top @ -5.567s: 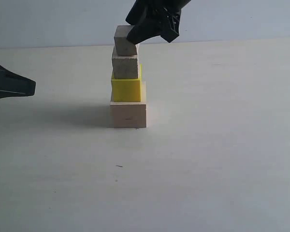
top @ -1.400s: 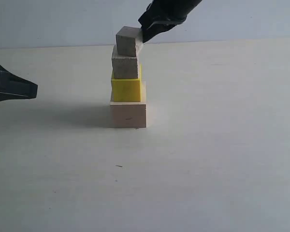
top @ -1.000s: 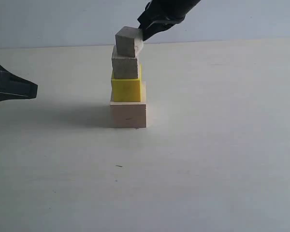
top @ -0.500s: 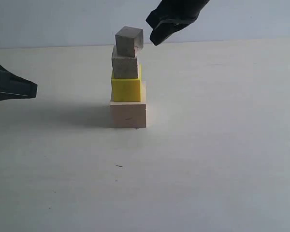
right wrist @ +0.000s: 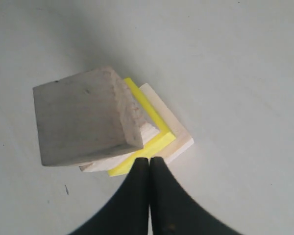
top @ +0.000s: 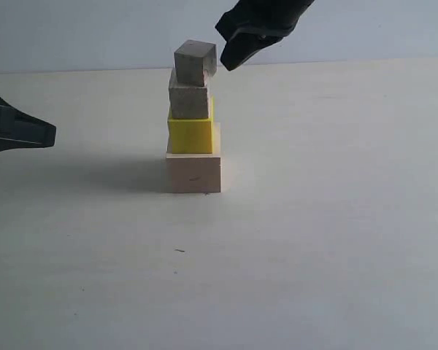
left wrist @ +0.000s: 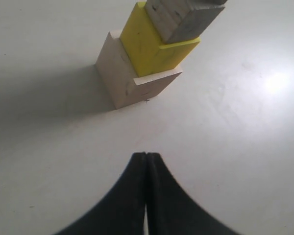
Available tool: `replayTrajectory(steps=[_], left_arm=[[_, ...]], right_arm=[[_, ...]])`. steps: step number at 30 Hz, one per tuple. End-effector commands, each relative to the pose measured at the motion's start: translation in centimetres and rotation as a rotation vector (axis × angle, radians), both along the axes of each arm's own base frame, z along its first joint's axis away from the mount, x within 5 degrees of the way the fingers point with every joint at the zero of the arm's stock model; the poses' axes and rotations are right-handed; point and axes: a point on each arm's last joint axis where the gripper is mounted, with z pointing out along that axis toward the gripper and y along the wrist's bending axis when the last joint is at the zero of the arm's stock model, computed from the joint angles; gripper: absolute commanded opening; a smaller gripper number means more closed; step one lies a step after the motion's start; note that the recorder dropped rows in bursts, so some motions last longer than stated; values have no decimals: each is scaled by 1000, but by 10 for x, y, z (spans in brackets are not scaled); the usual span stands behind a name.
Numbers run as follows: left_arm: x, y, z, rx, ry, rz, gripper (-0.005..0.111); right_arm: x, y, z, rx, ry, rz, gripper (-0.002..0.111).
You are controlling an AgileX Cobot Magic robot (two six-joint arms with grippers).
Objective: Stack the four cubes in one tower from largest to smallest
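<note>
Table, front: the pale matte table [top: 314,240] is lying smooth and level in the foreground, carrying only a small dark mark [top: 179,250] there.
Left pincer: the left pincer [top: 51,133] is hanging at the left side, jaws pressed together on nothing, well apart from the cubes.
Tower: the tower [top: 193,117] is standing mid-table, with the largest cube [top: 194,173] at the base, the yellow cube [top: 190,135] on it, then the small cube [top: 189,102] and the smallest cube [top: 195,62] on top. All four seem to be sitting in the right order.
Right pincer: the right pincer [top: 230,64] is hovering just beside the top cube, jaws closed and empty, with a thin gap showing between pincer and cube.
Risk: the top cube is sitting twisted out of square, and the layers are looking offset towards one side. A sideways brush from the closed tip could be pushing it off, or tipping the column.
Surface: nothing is bracing the base, so a knock could be sliding it.
Room: a plain pale wall [top: 350,29] is running behind, and a soft shadow is falling left of the tower.
</note>
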Motion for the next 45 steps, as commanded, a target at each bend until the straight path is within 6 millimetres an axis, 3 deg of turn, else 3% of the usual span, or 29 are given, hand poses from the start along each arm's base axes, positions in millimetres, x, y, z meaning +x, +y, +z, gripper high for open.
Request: replayTrajectory(steps=[1,29,35,45], left_arm=[[0,1,-1,-6,5,11,0],[0,1,-1,-6,5,11,0],[0,0,-1,-8,9,6,0],[0,0,-1,-8,9,6,0]], right_arm=[[-2,3,7,39,-1,-1,0],[2,5,10,86,-37,-34,0],[8,2,3,35,-52,-77,0],[10,8,0,94,-46,-69,0]])
